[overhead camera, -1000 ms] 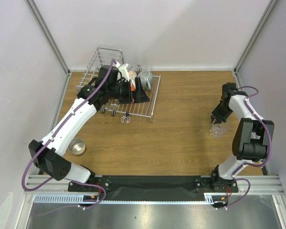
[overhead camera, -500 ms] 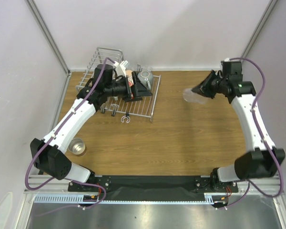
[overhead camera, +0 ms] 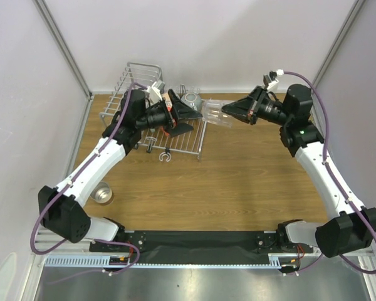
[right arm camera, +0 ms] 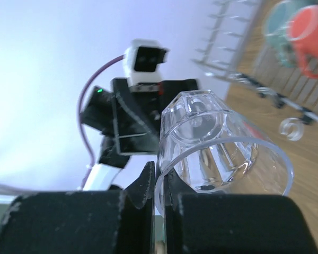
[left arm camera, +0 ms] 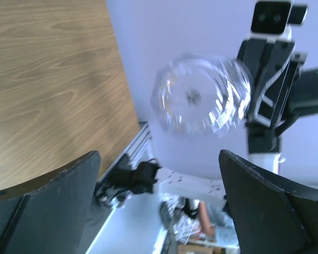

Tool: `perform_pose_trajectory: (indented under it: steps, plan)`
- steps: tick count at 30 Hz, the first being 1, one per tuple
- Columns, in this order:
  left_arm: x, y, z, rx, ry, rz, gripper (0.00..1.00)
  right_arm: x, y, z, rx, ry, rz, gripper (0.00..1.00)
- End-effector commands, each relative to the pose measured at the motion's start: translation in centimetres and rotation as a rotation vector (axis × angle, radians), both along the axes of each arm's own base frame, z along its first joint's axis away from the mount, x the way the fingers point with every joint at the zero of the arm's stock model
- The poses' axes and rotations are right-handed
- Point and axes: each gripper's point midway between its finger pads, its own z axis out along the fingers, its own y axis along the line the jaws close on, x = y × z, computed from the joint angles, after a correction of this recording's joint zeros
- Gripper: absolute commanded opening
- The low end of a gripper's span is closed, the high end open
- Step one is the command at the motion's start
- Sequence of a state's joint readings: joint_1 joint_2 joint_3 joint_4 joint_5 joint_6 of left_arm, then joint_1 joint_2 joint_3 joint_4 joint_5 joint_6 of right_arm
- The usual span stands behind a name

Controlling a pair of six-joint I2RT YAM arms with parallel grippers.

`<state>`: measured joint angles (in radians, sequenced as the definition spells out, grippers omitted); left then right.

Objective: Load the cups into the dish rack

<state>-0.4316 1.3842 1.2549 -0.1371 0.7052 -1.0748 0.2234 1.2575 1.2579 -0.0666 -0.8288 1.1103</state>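
My right gripper [overhead camera: 230, 110] is shut on the rim of the clear glass [overhead camera: 214, 113] and holds it on its side in the air at the right edge of the silver wire dish rack [overhead camera: 133, 94]. In the right wrist view the fingertips [right arm camera: 148, 182] pinch the glass wall [right arm camera: 222, 143]. My left gripper [overhead camera: 189, 119] is open and empty over the rack, facing the glass [left arm camera: 201, 98]. A grey cup [overhead camera: 191, 100] and an orange-red cup [overhead camera: 169, 113] sit in the rack. The right wrist view shows a teal cup [right arm camera: 278, 21] beside the orange-red mug [right arm camera: 310, 26].
Another grey cup [overhead camera: 102, 193] stands on the wooden table [overhead camera: 238, 182] at the near left, beside the left arm. A small ring-shaped piece [overhead camera: 165, 157] lies just in front of the rack. Walls close in the table at the back and both sides.
My right gripper has lifted the clear glass off the table at the right and carried it left and back to the rack's edge. My left gripper has turned toward it.
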Motion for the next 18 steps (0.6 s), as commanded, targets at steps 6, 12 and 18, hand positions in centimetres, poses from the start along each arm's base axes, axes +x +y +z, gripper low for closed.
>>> perform_pose_trajectory:
  steps: [6,12,18]
  plan:
    - [-1.7,-0.9,5.9,-0.246,-0.008,0.064,1.00,-3.2,3.7,5.8,0.176,-0.174,0.141,0.00]
    - [-1.7,-0.3,6.3,-0.276,-0.001,0.123,1.00,-3.4,4.0,5.2,0.186,-0.147,0.146,0.00]
    - [-1.5,0.0,6.9,-0.315,0.001,0.158,1.00,-3.7,4.0,4.9,0.192,-0.133,0.155,0.00]
